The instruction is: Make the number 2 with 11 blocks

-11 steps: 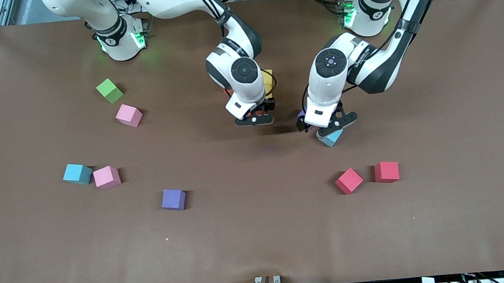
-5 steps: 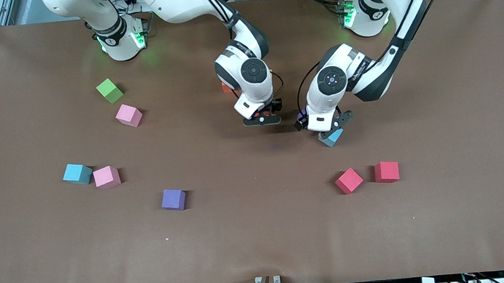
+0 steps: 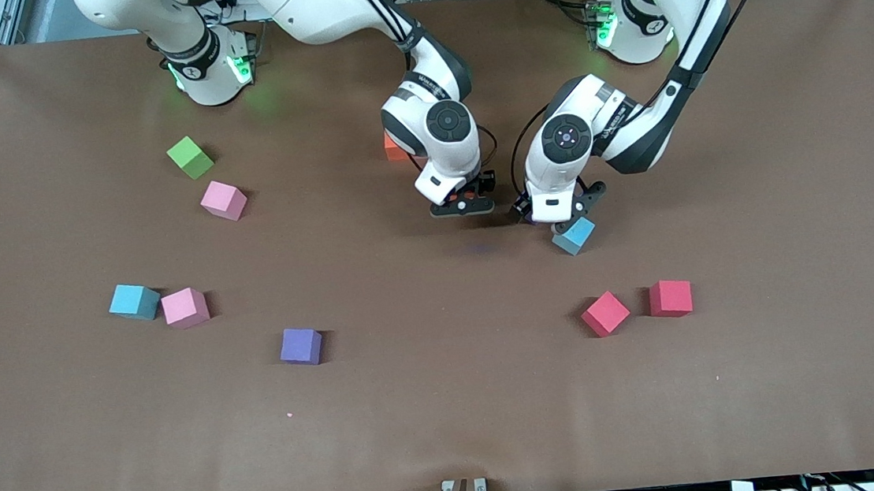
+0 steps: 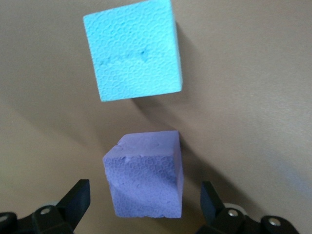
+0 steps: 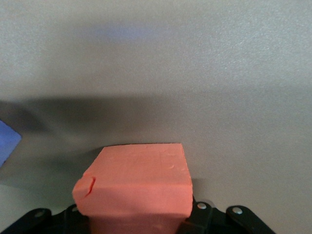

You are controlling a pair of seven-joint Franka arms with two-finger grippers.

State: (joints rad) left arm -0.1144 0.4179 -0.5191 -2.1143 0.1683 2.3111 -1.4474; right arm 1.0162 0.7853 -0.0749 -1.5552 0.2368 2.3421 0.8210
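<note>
Coloured foam blocks [image 3: 300,346] lie scattered; one orange block [image 5: 134,187] is held aloft.

Over the last second both arms shift in the front view. The right gripper [image 3: 464,206] drifts from about the centre of the frame a little toward the frame's right and slightly lower, carrying an orange block [image 5: 134,187] clamped between its fingers. As its wrist moves aside, the yellow block seen earlier beside it goes out of sight, while another orange block [image 3: 395,148] on the worktop comes into sight at the wrist's upper-left edge. The left gripper [image 3: 561,215] slides toward the frame's left and a touch upward, uncovering most of the light blue block [image 3: 574,235]; its spread fingers now straddle a purple block [image 4: 145,181].
</note>
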